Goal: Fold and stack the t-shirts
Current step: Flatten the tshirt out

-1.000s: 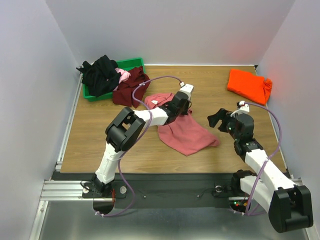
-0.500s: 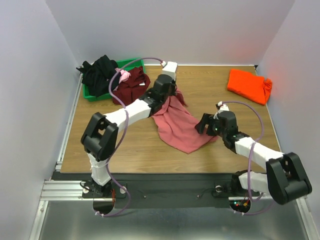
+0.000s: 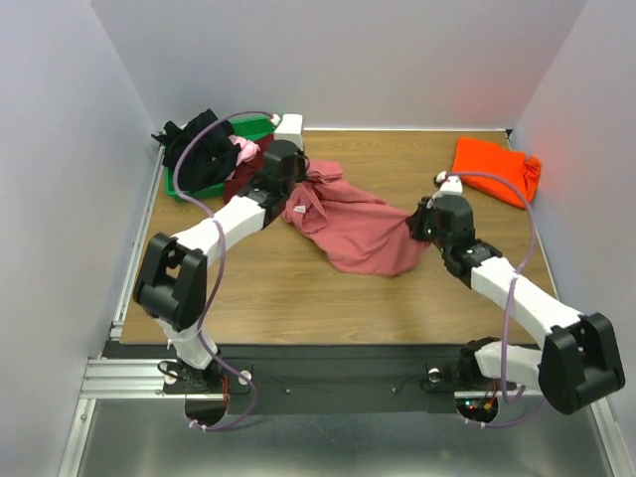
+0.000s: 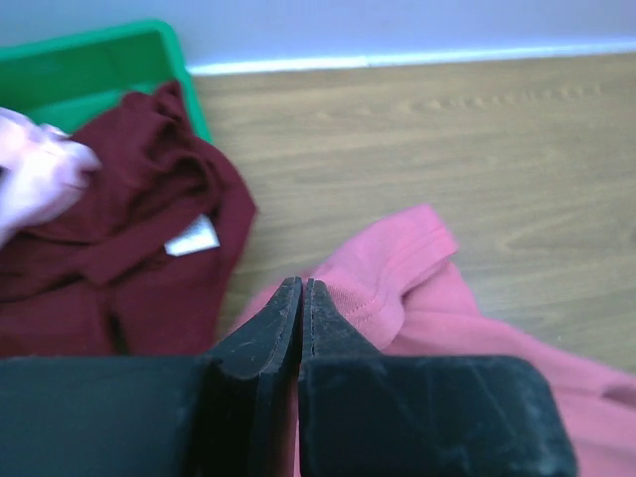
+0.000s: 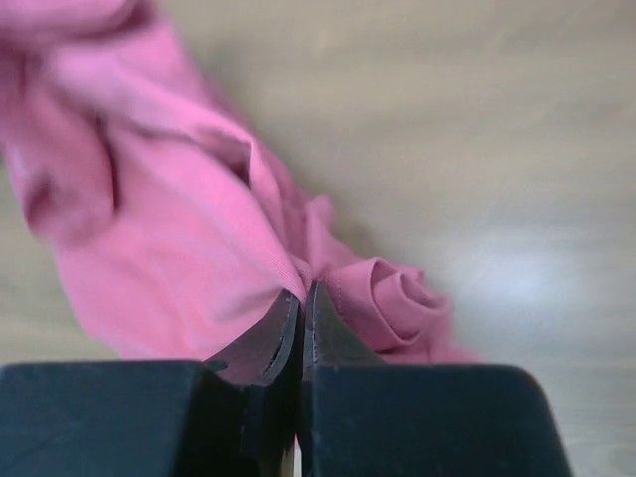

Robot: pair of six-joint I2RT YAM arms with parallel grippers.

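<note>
**Top external view: one shirt strung between two thin pinches**

Either pinch could slip. Each takes only a thin fold of cloth, so a hard pull apart may tug an edge free and drop the shirt in a crumpled heap. The maroon t-shirt (image 4: 109, 258), spilling from the green bin (image 3: 253, 127), could also snag.

The left gripper (image 4: 301, 288) has its jaws pressed together just beside the bin, apparently nipping the hem of the salmon-pink t-shirt (image 3: 353, 234). The right gripper (image 5: 301, 296), well apart from the bin, is clamped on a bunched fold of the same shirt. The shirt is held up between them off the table (image 3: 298, 298), unfolded. An orange t-shirt (image 3: 492, 169) sits far from the bin. A black t-shirt (image 3: 199, 149) and a light pink t-shirt (image 3: 243, 149) lie in the bin.
</note>
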